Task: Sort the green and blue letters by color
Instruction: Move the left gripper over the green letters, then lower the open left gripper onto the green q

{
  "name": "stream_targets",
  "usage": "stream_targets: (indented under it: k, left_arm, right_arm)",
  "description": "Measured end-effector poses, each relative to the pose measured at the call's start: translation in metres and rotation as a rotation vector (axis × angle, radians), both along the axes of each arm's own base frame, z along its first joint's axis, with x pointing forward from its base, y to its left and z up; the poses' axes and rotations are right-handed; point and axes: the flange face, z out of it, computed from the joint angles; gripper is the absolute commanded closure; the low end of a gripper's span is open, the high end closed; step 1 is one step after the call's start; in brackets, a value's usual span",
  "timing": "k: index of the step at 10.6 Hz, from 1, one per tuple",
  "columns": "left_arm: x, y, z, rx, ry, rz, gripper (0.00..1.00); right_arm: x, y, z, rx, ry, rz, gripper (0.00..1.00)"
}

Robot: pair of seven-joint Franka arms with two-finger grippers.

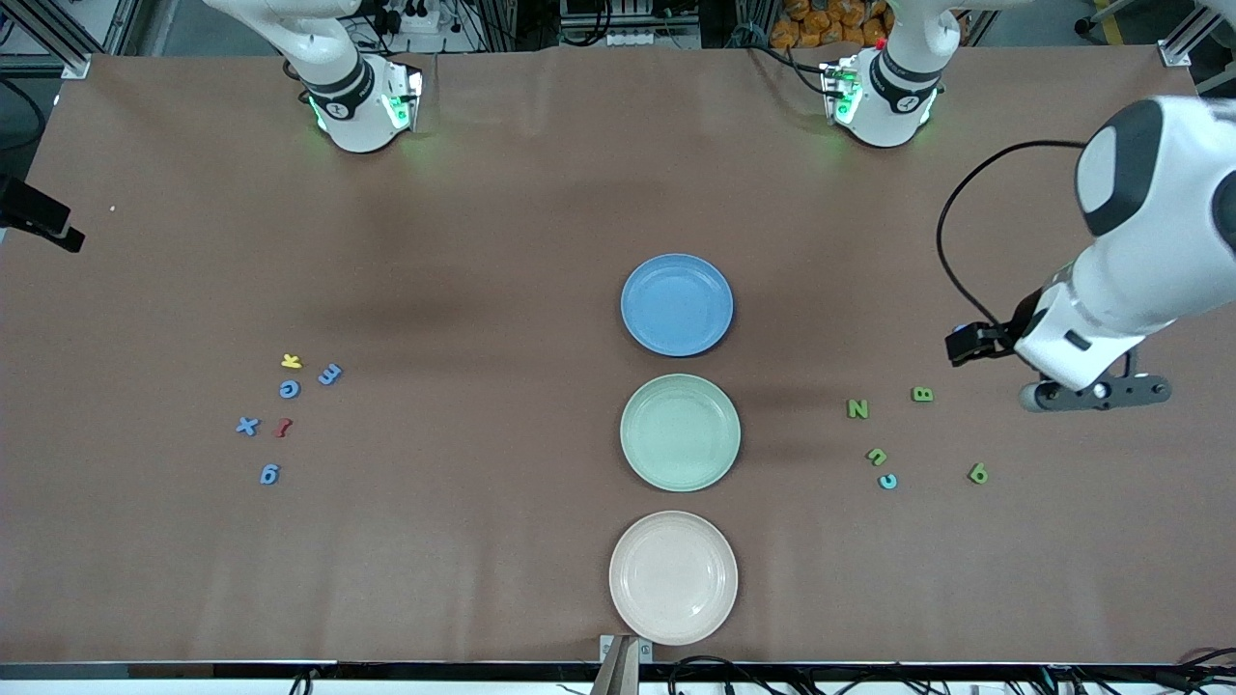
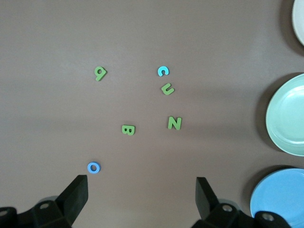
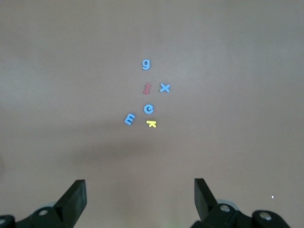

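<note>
Several blue letters [image 1: 289,389] lie in a loose group toward the right arm's end of the table, mixed with a yellow letter [image 1: 291,361] and a red piece [image 1: 282,427]. Green letters [image 1: 857,408] and a light blue C [image 1: 886,481] lie toward the left arm's end. My left gripper [image 1: 1096,394] hangs open over the table beside the green B [image 2: 128,129], with a blue O [image 2: 94,167] close to one fingertip [image 2: 78,185]. My right gripper [image 3: 138,182] is open and empty, high above bare table, with the blue letters [image 3: 149,109] ahead of it.
Three empty plates stand in a row in the middle: a blue plate [image 1: 676,304] farthest from the front camera, a green plate [image 1: 680,431] in the middle, and a pale pink plate [image 1: 673,577] nearest. My arms reach in from opposite ends of the table.
</note>
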Motion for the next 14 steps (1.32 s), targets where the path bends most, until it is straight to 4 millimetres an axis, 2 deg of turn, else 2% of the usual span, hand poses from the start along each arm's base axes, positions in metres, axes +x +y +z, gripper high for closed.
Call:
stream_targets:
  k: [4,8,11,14]
  left_arm:
    - [0.017,0.013,-0.068,-0.002,0.032,0.022,0.00]
    - [0.030,0.057,-0.134,-0.019,-0.023,0.073,0.00]
    - [0.032,0.066,-0.175,0.017,-0.028,-0.020,0.00]
    - [0.034,0.088,-0.195,0.003,0.001,-0.280,0.00]
  right_arm:
    - [0.001,0.008,0.000,0.000,-0.001,0.014,0.00]
    - [0.001,-0.003,-0.003,0.000,0.005,-0.006,0.00]
    - [0.003,-0.014,-0.009,0.002,0.018,-0.024,0.00]
    - [0.005,-0.013,-0.012,0.002,0.019,-0.022,0.00]
